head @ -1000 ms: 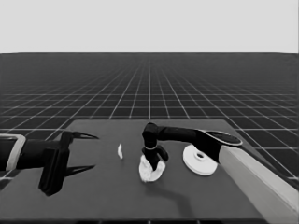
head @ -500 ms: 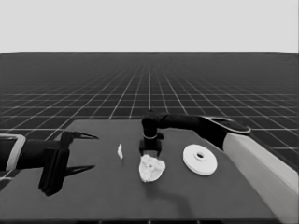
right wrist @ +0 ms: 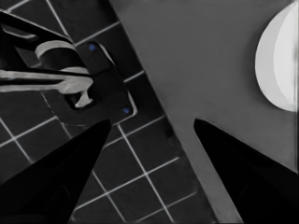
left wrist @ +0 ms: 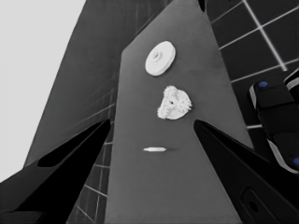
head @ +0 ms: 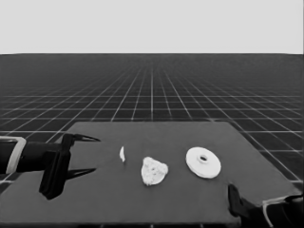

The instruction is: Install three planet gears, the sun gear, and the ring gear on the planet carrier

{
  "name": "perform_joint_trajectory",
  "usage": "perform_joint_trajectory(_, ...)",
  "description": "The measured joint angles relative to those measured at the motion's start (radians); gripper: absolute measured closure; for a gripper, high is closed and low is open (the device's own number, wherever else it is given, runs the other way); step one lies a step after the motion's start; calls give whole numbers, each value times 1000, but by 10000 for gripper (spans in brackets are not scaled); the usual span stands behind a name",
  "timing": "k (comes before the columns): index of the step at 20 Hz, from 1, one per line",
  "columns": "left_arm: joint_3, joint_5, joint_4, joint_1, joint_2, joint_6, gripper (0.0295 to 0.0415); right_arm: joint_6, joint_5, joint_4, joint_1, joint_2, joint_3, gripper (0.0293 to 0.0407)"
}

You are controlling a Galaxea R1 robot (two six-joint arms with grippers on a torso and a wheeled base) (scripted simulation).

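Dark table (head: 118, 199), gears on smaller round part (head: 154, 171), larger round part (head: 203, 162) beside it, left gripper (head: 88, 154) parked, fingers spread, right gripper (right wrist: 152, 135) parked at corner, fingers spread.

Bare table (head: 156, 204) lies open before the larger round part (head: 203, 162)

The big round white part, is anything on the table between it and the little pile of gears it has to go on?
Nothing visible is in the way. The larger round part lies alone, with bare table between it and the smaller round part carrying the gears. The thin white piece lies beyond the pile. The right gripper waits at the table's corner, the left gripper at the left end.
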Motion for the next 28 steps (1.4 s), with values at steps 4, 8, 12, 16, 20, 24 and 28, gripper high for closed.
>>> perform_joint_trajectory(4,0,0,0,0,0,0,326,479,-273,596,439,539,-979,313)
perform_joint_trajectory(8,0,0,0,0,0,0,326,468,-309,612,434,656,-1226,315)
perform_joint_trajectory(12,0,0,0,0,0,0,326,442,-223,529,311,700,-1319,315)
perform_joint_trajectory(16,0,0,0,0,0,0,326,420,-178,498,254,728,-1379,315)
perform_joint_trajectory(20,0,0,0,0,0,0,326,417,-173,495,249,732,-1386,315)
perform_joint_trajectory(24,0,0,0,0,0,0,326,417,-172,494,249,732,-1387,351)
perform_joint_trajectory(28,0,0,0,0,0,0,326,417,-172,494,249,732,-1387,351)
